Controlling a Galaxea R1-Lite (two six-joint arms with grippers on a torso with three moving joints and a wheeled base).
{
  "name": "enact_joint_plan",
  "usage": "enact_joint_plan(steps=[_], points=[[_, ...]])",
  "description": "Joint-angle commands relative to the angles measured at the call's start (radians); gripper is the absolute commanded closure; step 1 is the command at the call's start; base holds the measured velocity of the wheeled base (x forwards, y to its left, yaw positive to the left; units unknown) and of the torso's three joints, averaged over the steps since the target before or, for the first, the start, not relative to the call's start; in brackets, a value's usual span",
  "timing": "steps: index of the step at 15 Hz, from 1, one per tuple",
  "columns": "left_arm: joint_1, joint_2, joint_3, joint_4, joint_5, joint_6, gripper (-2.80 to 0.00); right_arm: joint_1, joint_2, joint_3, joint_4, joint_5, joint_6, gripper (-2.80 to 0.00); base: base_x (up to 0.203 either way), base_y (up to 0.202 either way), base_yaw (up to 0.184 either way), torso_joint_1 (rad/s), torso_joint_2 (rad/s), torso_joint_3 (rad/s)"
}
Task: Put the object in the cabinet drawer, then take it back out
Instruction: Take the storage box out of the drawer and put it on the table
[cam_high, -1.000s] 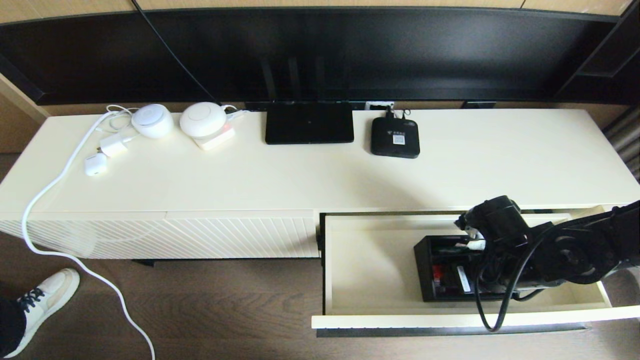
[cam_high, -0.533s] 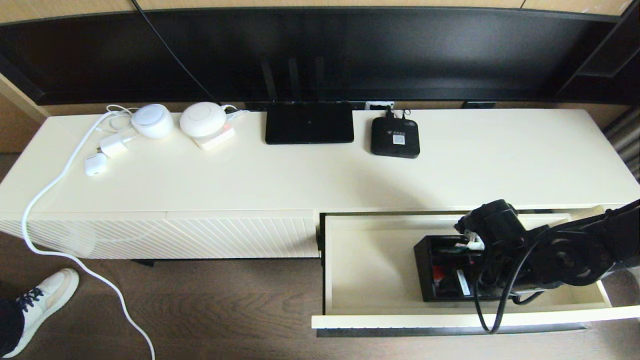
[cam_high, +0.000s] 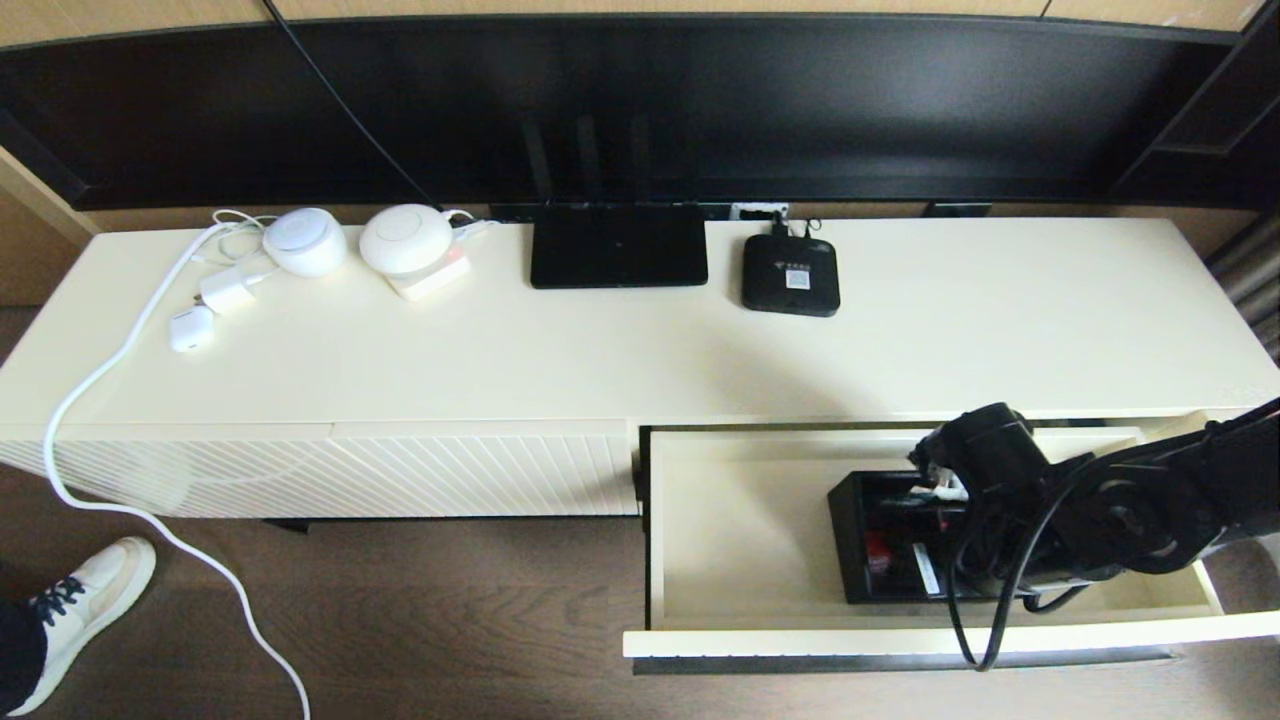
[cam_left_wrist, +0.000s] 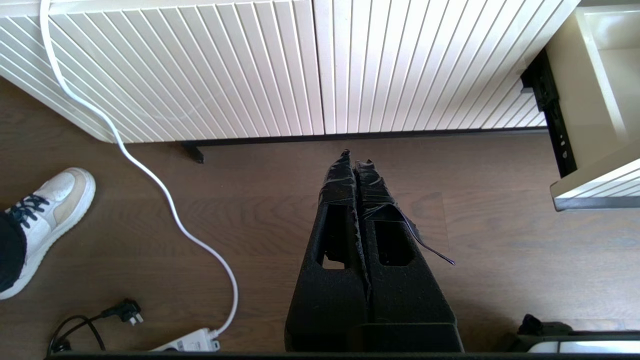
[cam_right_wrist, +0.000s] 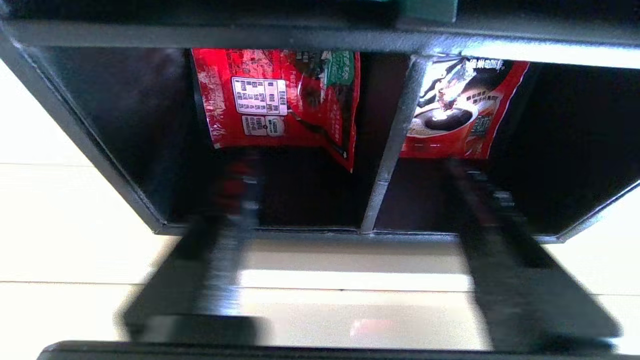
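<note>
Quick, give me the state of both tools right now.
Left tool: shut, holding nothing, parked over the floor.
Right tool: open, fingers reaching into the organizer box in the drawer.

Living room: TV (cam_high: 640, 100) over cream media cabinet (cam_high: 600, 350)

Box (cam_high: 850, 530) matt black, thin hard walls, glossy red foil packets (cam_right_wrist: 280, 95) inside. Drawer (cam_high: 740, 520) smooth cream, satin sheen inside. Cabinet front (cam_left_wrist: 250, 65) ribbed, matt cream. Floor (cam_left_wrist: 250, 225) dark wood grain. Left hand (cam_left_wrist: 356, 162) rough black, tape-wrapped fingers. Cable (cam_left_wrist: 150, 175) smooth white plastic.
</note>
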Motion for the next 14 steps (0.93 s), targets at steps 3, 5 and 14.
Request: enact_joint_plan(steps=[3, 5, 14], points=[[0.000, 0.000, 0.000, 0.000, 0.000, 0.000, 0.00, 0.002, 0.001, 0.003, 0.002, -0.001, 0.002, 0.00, 0.000, 0.000, 0.000, 0.000, 0.00, 0.000], [0.000, 0.001, 0.000, 0.000, 0.000, 0.000, 0.00, 0.003, -0.002, 0.007, 0.001, -0.001, 0.002, 0.00, 0.000, 0.000, 0.000, 0.000, 0.00, 0.000], [0.000, 0.002, -0.001, -0.001, 0.000, 0.000, 0.00, 0.003, -0.011, 0.014, 0.001, 0.005, 0.001, 0.00, 0.000, 0.000, 0.000, 0.000, 0.00, 0.000]])
